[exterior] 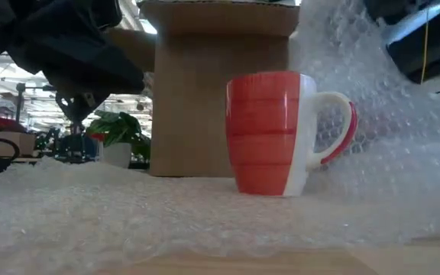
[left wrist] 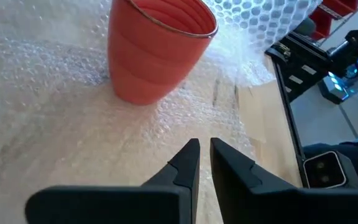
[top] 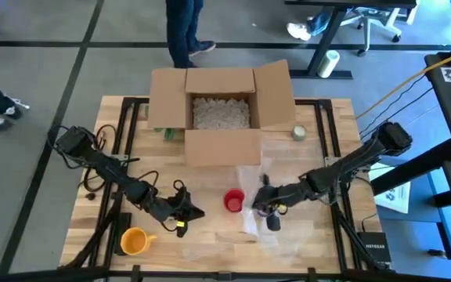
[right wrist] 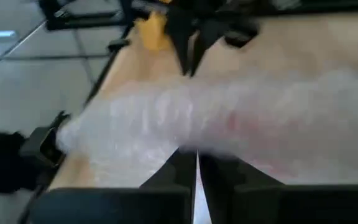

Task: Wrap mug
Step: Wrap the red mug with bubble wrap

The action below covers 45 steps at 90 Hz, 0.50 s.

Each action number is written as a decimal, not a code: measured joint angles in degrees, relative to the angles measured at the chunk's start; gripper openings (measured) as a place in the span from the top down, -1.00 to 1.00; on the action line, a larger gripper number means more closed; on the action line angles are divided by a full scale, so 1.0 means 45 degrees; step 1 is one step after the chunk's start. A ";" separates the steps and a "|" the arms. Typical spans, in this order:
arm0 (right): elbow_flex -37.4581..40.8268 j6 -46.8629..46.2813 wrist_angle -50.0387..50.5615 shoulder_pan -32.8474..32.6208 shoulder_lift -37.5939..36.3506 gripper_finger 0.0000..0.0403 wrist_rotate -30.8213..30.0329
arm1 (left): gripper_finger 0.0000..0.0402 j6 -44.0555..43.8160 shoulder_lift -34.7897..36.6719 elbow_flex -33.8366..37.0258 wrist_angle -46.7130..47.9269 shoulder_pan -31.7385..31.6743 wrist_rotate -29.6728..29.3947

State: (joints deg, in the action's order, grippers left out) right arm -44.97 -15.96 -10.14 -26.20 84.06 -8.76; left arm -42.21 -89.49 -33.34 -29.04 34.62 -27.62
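A red-and-white mug (exterior: 277, 134) stands upright on bubble wrap (exterior: 166, 210), before a cardboard box (exterior: 205, 92).

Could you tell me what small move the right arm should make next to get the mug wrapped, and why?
Probably the right gripper should carry the raised edge of the clear bubble wrap sheet over the upright red ceramic mug. The mug stands on the sheet with the wrap lifted beside its handle, not yet over it. The left gripper waits, slightly open, just short of the mug.
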 joint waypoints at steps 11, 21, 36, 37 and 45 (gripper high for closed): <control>-0.1396 0.0685 0.0340 0.0238 0.1484 0.99 0.0997 | 0.90 -0.0097 0.0000 0.0001 0.0000 -0.0002 -0.0005; -0.2899 0.1346 0.1183 0.0282 0.2282 1.00 0.1509 | 0.90 -0.0123 0.0000 0.0003 -0.0010 0.0015 -0.0010; -0.4920 0.1946 0.3385 0.0248 0.2557 1.00 0.1855 | 0.90 -0.0187 0.0000 0.0000 -0.0015 0.0134 -0.0005; -0.5041 0.1947 0.3510 0.0248 0.2557 1.00 0.1853 | 0.90 -0.0190 0.0000 0.0003 -0.0015 0.0143 -0.0005; -0.5949 0.1956 0.4813 0.0248 0.2557 1.00 0.2086 | 0.90 -0.0192 0.0000 0.0005 0.0000 0.0208 -0.0009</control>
State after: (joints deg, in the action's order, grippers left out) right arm -71.75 -7.16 11.52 -25.08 95.57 0.62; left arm -43.07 -89.49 -33.32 -29.04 35.56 -27.66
